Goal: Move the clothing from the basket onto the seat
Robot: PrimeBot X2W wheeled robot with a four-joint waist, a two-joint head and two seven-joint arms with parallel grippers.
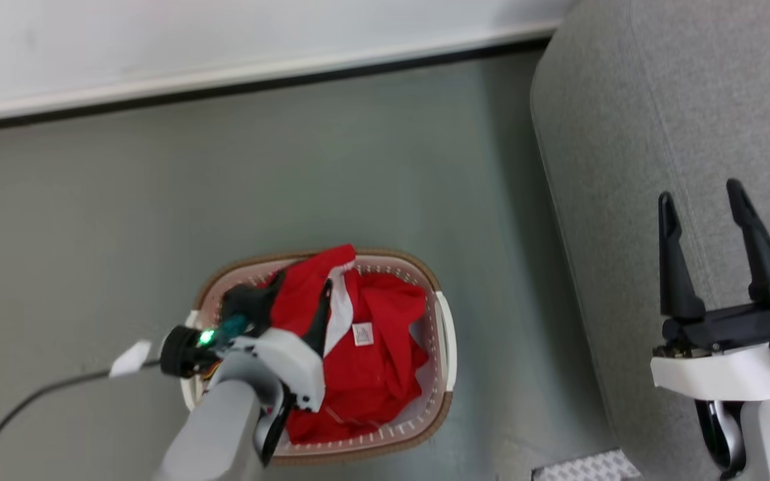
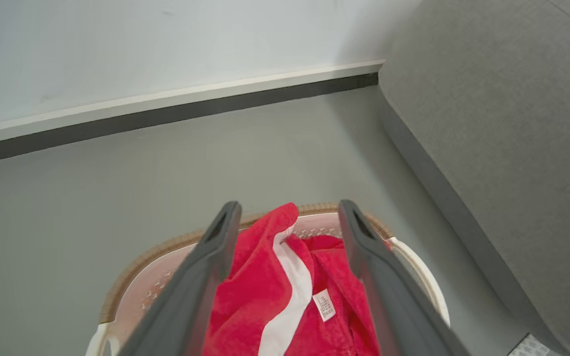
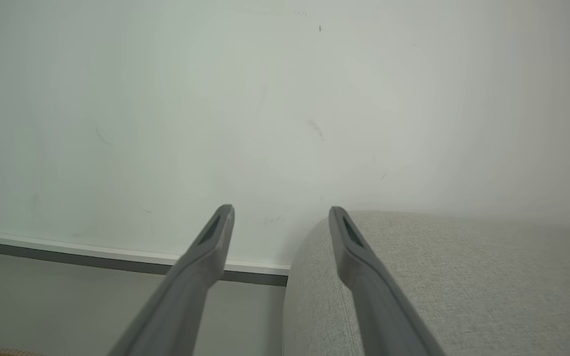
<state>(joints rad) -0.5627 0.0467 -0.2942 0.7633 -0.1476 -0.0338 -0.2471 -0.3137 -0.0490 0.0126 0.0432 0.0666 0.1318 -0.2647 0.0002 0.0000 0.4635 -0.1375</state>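
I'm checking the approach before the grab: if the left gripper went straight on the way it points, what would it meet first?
Most likely the clothing: its raised red fold lies between the open fingers of the left gripper, with the basket rim behind it. Depth is hard to judge.

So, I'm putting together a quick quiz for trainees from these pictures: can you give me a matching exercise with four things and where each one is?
Things:
1. clothing
2. basket
3. left gripper
4. right gripper

Places:
A. open, over the seat
B. standing on the floor
C. open, over the basket
D. piled inside the basket

Pairs: 1-D, 2-B, 3-C, 4-A.
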